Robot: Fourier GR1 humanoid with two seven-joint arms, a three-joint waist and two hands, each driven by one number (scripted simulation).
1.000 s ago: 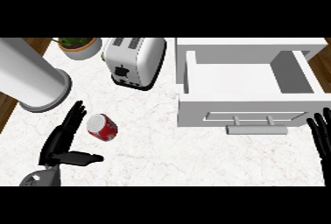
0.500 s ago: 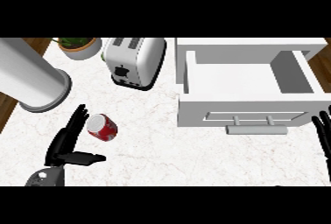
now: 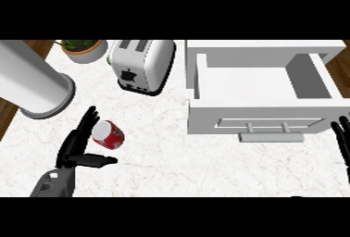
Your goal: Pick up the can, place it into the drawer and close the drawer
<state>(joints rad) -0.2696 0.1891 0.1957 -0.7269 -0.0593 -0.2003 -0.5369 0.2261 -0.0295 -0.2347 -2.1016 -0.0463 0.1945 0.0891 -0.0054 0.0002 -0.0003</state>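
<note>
A red can (image 3: 109, 135) with a silver top stands upright on the white marble counter (image 3: 178, 162), left of centre. My left hand (image 3: 74, 149) is open just left of it, fingers straight and reaching up past the can's top, thumb stretched out to the right below the can. Whether the fingers touch the can I cannot tell. The white drawer (image 3: 263, 88) stands pulled open at the upper right, its inside bare, with a bar handle (image 3: 271, 136) on its front. My right hand (image 3: 342, 141) rests open at the right edge, fingers up, just right of the handle.
A white toaster (image 3: 141, 65) stands behind the can. A large grey cylinder (image 3: 31, 85) rises at the far left. A potted plant (image 3: 83, 48) sits at the back left. Wooden floor shows past the counter's left edge.
My left hand has slid right and a little forward, closing in on the can's left side. The can, the drawer and my right hand have hardly moved.
</note>
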